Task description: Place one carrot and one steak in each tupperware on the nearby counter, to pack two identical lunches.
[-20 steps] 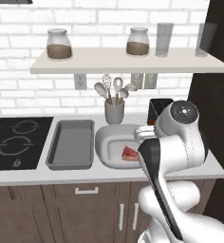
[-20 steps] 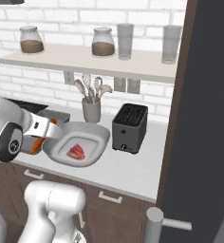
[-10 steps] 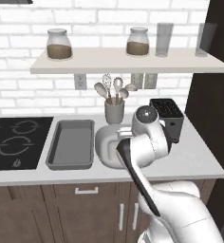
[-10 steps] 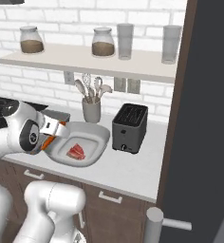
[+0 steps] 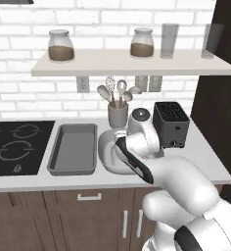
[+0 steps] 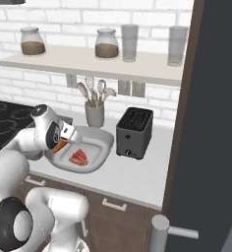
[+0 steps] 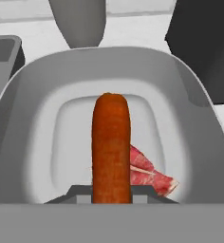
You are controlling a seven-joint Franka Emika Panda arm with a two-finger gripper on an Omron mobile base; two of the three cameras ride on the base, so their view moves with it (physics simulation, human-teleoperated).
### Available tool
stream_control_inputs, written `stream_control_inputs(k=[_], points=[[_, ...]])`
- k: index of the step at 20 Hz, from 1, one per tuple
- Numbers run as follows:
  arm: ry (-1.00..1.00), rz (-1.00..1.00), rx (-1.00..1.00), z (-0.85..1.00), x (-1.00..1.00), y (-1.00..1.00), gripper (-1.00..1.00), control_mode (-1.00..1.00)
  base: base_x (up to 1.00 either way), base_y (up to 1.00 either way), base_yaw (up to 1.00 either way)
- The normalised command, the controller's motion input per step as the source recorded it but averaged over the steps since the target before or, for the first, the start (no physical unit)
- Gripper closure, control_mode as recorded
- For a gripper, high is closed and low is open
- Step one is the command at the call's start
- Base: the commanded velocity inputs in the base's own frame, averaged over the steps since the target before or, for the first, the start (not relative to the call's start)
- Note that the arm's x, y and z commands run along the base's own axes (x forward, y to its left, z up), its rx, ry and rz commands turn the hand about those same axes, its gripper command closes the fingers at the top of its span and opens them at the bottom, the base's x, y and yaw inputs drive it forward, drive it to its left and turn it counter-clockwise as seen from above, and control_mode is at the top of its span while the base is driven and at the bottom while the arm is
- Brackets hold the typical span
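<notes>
**A:** What's different from a moment back?

**B:** The arm has reached forward over the counter, toward the back wall. A second ago its big joint stood in front of the toaster (image 5: 172, 123); now the hand has come over the lighter oval tupperware (image 7: 190, 123), and the gripper (image 6: 64, 143) hangs above that basin's near rim.

**A:** Is it carrying anything?

**B:** Yes. The jaws are clamped on a carrot (image 7: 111, 147), and they have stayed that tight through the last second. In the hand view the carrot juts straight out from between the fingertips, over the basin's hollow. In the right base view an orange tip shows just below the hand.

**A:** And in the basin itself?

**B:** One steak (image 6: 79, 157) lies on the floor, toward the side nearer the toaster. The carrot passes above its edge; I can't tell whether they touch.

**A:** So what does that mean for the lunches?

**B:** My reading: this basin needs only the carrot let go to be complete. The drop looks easy, since the carrot points well inside the rim.

**A:** Farther out?

**B:** The darker rectangular tray (image 5: 73, 147) sits beside the basin toward the stovetop (image 5: 14, 147), with nothing visible in it, so that lunch looks unstarted. Behind the basin a utensil crock (image 5: 118, 113) stands near the back wall.
</notes>
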Motion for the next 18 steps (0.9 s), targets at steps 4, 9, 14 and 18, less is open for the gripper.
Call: stream_control_inputs(k=[4,9,14,18], points=[[0.05,-0.01,0.0,-0.38,0.51,0.19,1.0,-1.0,0.0,0.0,0.0],[0.01,0.0,0.01,-0.68,0.62,0.08,1.0,-1.0,0.0,0.0,0.0],[0.0,0.0,0.01,-0.21,0.22,0.0,1.0,-1.0,0.0,0.0,0.0],[0.0,-0.02,0.0,-0.19,0.46,0.0,1.0,-1.0,0.0,0.0,0.0]])
